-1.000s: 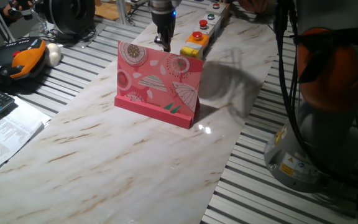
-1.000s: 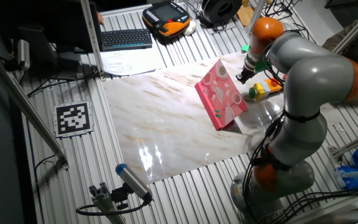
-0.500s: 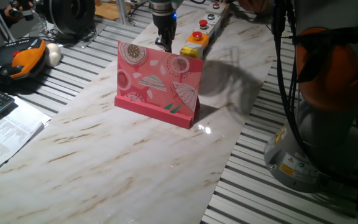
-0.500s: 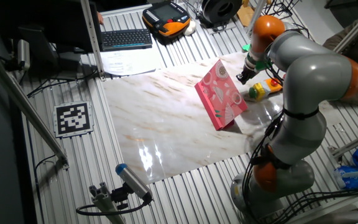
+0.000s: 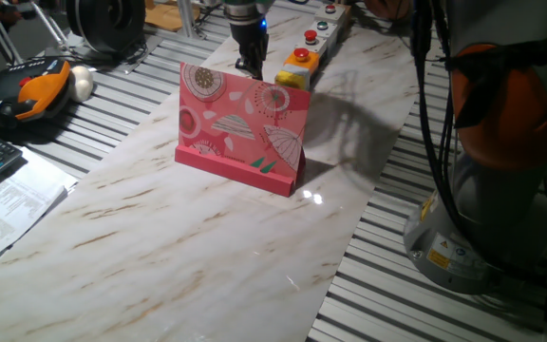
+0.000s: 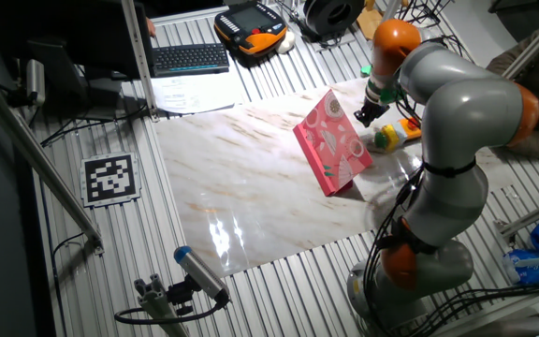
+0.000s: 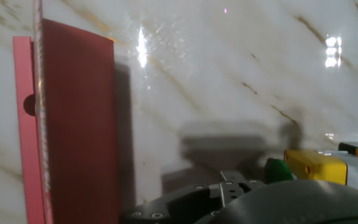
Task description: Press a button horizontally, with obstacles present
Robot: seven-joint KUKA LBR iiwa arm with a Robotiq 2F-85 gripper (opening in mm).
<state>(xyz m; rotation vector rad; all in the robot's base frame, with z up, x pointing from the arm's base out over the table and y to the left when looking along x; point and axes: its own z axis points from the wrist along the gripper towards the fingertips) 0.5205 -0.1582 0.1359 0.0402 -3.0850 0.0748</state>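
Your arm [image 6: 457, 103] fills the right side of the other fixed view, grey with orange joints, bending over the white marble-look table [image 5: 188, 237]. Upright in the middle of that table you have the pink board [image 5: 243, 125], printed with circles, umbrellas and leaves, standing on its pink base lip (in the hand view it is the dark pink slab [image 7: 73, 118] at the left edge, seen from behind). Past the board, at the upper centre of one fixed view, your gripper [image 5: 249, 66] hangs pointing down, just behind the board's top edge. Its fingers are together. The button [image 5: 298, 57], red on a yellow box, sits just right of the gripper, near the board's upper right corner; the hand view shows only the yellow box [image 7: 316, 167] at lower right.
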